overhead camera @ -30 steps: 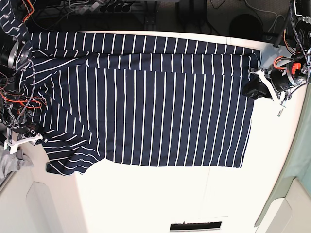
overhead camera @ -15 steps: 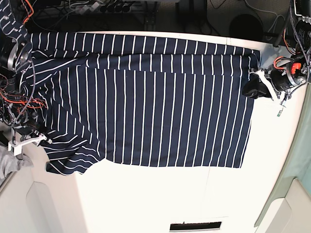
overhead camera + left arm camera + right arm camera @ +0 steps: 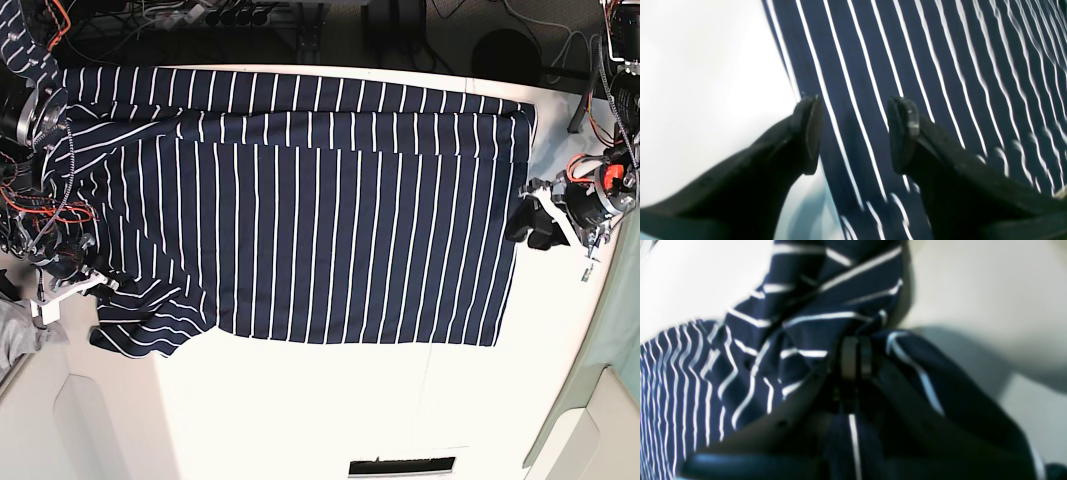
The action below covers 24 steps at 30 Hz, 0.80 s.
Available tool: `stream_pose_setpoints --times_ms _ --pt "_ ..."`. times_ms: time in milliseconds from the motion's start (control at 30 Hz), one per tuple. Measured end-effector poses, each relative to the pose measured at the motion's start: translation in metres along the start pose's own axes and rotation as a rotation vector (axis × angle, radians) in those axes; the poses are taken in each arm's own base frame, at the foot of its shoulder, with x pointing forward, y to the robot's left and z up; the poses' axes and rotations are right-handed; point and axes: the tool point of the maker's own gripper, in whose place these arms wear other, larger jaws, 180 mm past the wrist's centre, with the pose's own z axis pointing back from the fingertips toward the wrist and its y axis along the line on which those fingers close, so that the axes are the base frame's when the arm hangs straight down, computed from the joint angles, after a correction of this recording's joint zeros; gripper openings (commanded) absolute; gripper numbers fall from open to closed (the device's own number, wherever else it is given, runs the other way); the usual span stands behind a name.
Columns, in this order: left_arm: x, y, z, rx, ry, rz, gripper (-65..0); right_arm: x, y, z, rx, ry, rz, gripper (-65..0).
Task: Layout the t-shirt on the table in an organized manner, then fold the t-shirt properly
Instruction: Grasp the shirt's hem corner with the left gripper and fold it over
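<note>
The striped t-shirt (image 3: 300, 210) lies spread over the far half of the white bench (image 3: 330, 410), its long top edge along the bench's far edge and its straight hem close to the bench's right edge in the base view. A band is doubled over along the far edge. At the left edge the fabric is bunched, and 1 short sleeve (image 3: 140, 335) sticks out toward the near side.

The left pincer (image 3: 855, 133) stands with its jaws apart, straddling the hem edge: 1 finger (image 3: 808, 133) is over bare bench, the other over striped cloth. Nothing is clamped between them, and whether the tips touch the fabric cannot be told. In the base view this pincer (image 3: 540, 222) sits just beside the hem near the bench's right edge.

The right pincer (image 3: 856, 356) is pressed together on a gathered fold of the shirt, with cloth draped around and over both fingers. In the base view it (image 3: 72, 285) sits at the bunched left end, just above the sleeve.

The shirt looks light, thin and limp. It should drape and wrinkle wherever it is lifted, and drag across the smooth bench rather than hold its shape. A pinch in the middle would likely only raise a tent of cloth. Edges and corners, such as the 2 hem corners, shoulder seams and sleeve ends, look like the better holds, taken together so the panel stays taut. The right-side grip holds several layers, so it may pull more fabric than intended.
</note>
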Motion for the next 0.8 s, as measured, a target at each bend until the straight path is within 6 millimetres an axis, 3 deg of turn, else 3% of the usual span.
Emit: stream_pose_setpoints --times_ms 167,267,433,500,633,800 --pt "0.034 0.034 -0.013 0.074 -0.111 0.081 -31.5 -0.009 -0.002 0.004 0.013 0.052 -0.047 -65.0" --pt "0.035 0.051 -0.03 0.113 -0.118 0.144 -31.5 -0.019 -0.006 0.006 0.012 0.06 -0.059 -65.0" --pt "0.035 0.051 -0.071 0.094 -0.108 0.299 -31.5 -0.028 -0.01 0.009 0.018 0.058 -0.075 -65.0" --pt "0.026 0.056 -0.082 0.119 -0.086 0.354 -31.5 -0.031 -0.011 0.009 0.02 0.048 -0.085 -65.0" --pt "0.008 0.067 -0.092 0.173 -0.088 0.428 -31.5 -0.032 -0.012 0.01 0.017 0.053 -0.082 -65.0" --pt "0.016 0.057 -0.103 0.166 -0.098 0.42 -31.5 -0.033 -0.012 0.01 0.018 0.054 -0.083 -65.0"
